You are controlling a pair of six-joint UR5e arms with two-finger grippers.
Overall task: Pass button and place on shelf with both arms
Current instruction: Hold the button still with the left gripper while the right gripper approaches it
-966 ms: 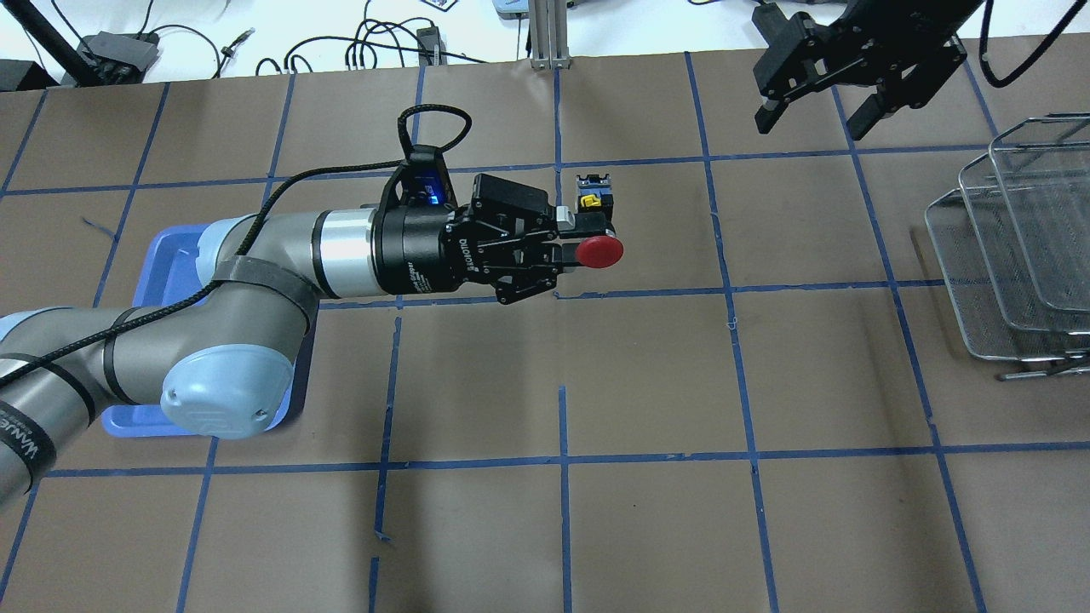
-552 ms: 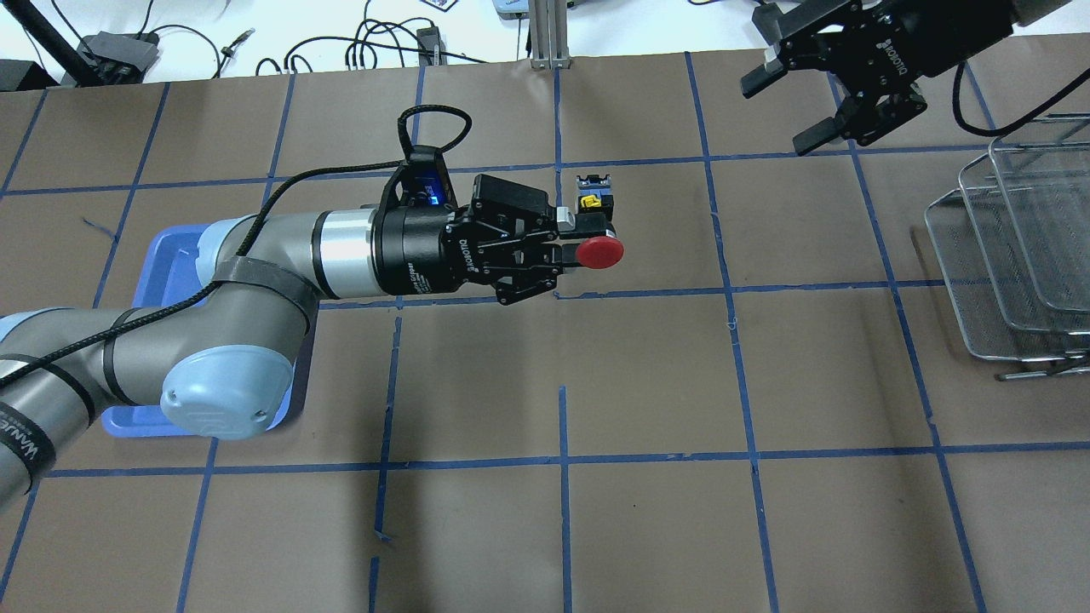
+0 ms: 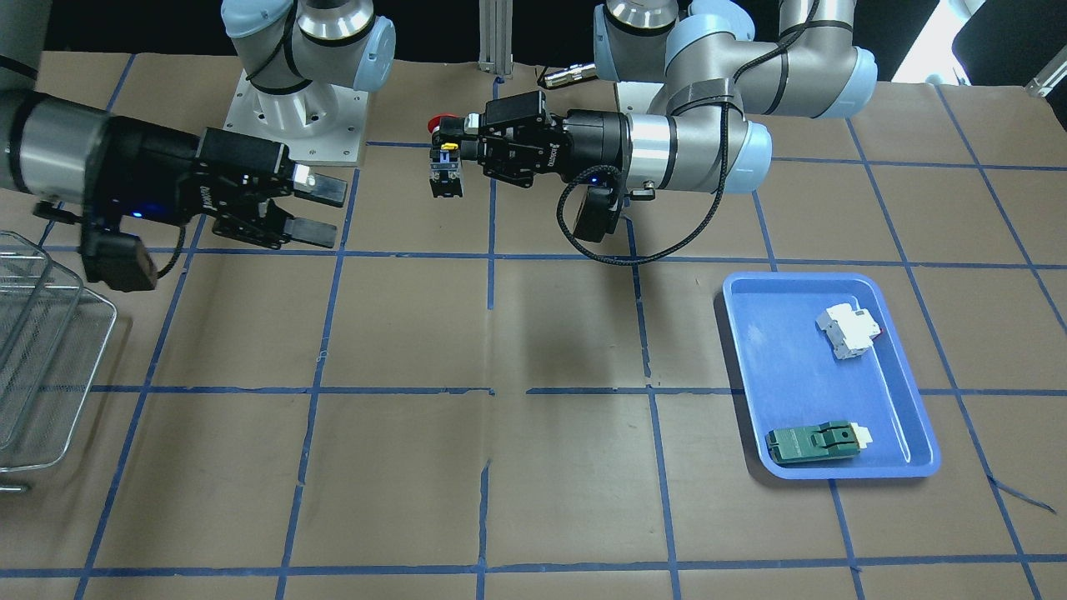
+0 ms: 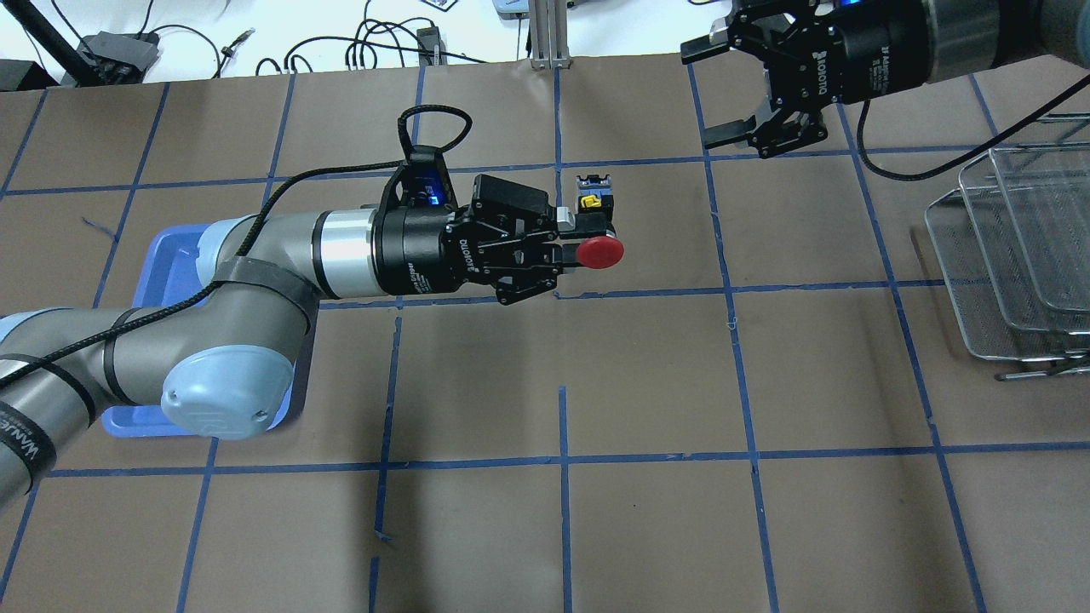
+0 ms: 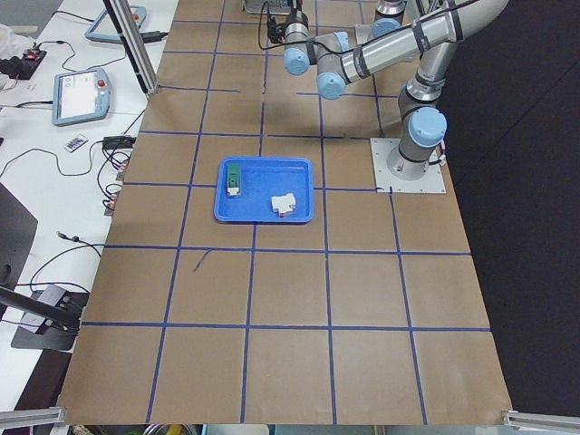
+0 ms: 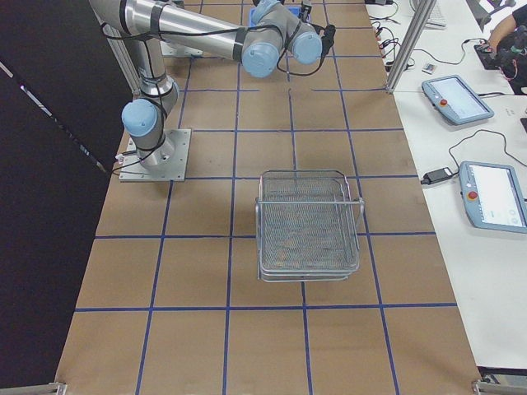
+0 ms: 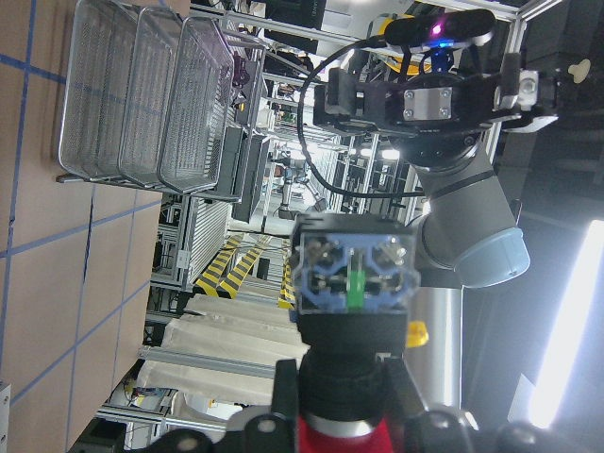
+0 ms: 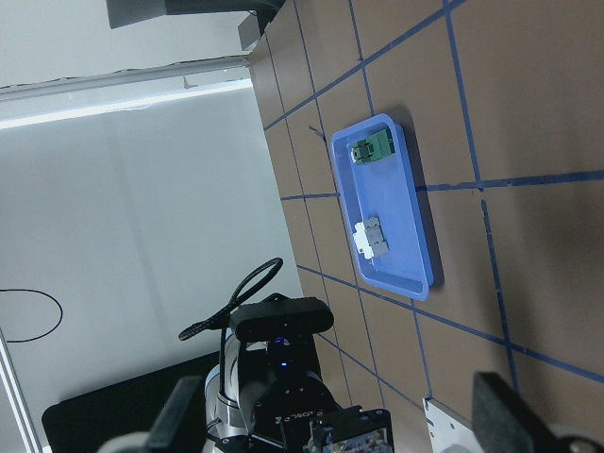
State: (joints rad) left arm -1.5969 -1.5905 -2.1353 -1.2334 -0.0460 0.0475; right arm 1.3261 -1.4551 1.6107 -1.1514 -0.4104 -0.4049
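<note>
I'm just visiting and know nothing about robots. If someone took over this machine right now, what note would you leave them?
Left gripper: shut on the button, held in the air.
Right gripper: open, empty, apart from the button, facing it.
Shelf: at the robot's right end of the table, no button on it.
Done: button picked up.
Left: pass it to the right gripper, then place it on the shelf.

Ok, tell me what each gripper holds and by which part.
Left gripper: the red push-button, clamped on its black body between cap and contact block. Right gripper: open, holding nothing.
</note>
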